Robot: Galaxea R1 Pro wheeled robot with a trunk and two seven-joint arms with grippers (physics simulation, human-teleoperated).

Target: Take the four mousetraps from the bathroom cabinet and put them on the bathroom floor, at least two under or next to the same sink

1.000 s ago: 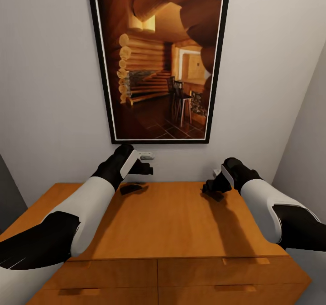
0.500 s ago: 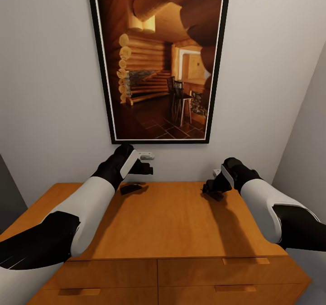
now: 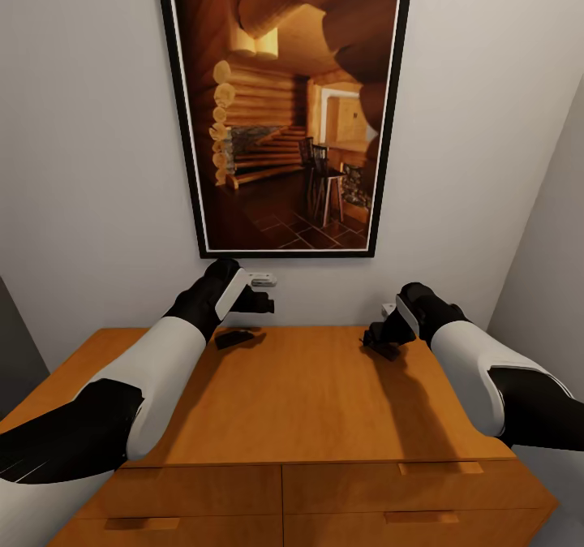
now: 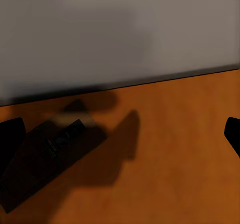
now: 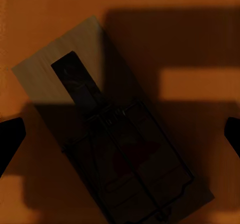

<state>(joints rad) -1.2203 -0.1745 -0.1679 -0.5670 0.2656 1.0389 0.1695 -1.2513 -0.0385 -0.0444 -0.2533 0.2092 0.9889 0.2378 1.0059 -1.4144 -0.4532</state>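
On the cabinet (image 3: 316,393) top by the wall, our spread right gripper (image 5: 120,129) straddles one mousetrap (image 5: 112,144); our spread left gripper (image 4: 120,134) hovers above another (image 4: 47,156). Closing off-centre could flick these boards away.

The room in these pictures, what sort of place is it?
Probably a home, in a corner: a wooden chest of drawers against a plain wall, with a large framed picture of a log-cabin interior above it.
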